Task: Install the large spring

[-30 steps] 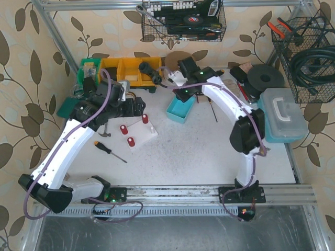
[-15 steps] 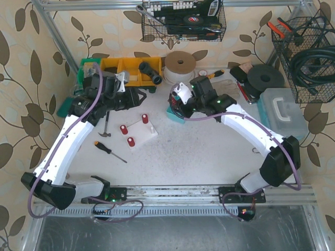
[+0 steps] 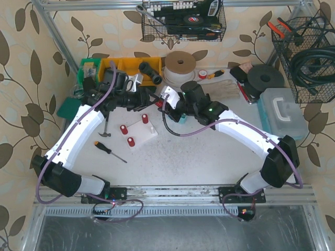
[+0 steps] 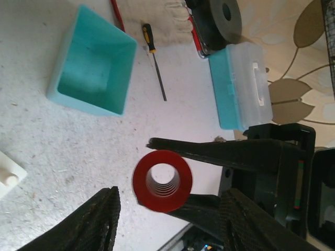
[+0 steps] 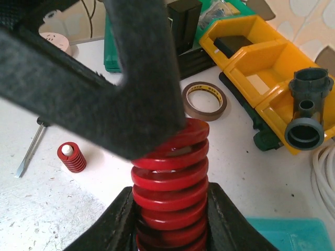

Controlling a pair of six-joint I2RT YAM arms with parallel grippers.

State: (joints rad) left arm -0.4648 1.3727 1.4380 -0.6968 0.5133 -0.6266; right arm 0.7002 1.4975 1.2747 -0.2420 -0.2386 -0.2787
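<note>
The large red spring (image 5: pixel 170 178) stands upright between the fingers of my right gripper (image 5: pixel 168 191), which is shut on its lower coils. In the left wrist view the spring (image 4: pixel 162 180) shows end-on, clamped by the right gripper's black fingers (image 4: pixel 209 149). My left gripper (image 4: pixel 170 196) straddles it, open, with a gap on each side; one of its fingers (image 5: pixel 104 78) covers the spring's top in the right wrist view. Both grippers meet above the table behind the white peg plate (image 3: pixel 141 130), which carries small red springs (image 3: pixel 124 129).
A teal bin (image 4: pixel 91 68) and a screwdriver (image 4: pixel 154 60) lie beyond the grippers, with a clear-lidded teal box (image 4: pixel 241 83) at the right. Yellow bins (image 5: pixel 261 57), a tape roll (image 5: pixel 204 100) and a grey pipe fitting (image 5: pixel 306 117) sit at the back. Another screwdriver (image 3: pixel 110 151) lies front left.
The right arm has swung left from the teal bin with the spring to meet the left gripper. The left gripper has moved right, and its jaws have narrowed around the spring.
</note>
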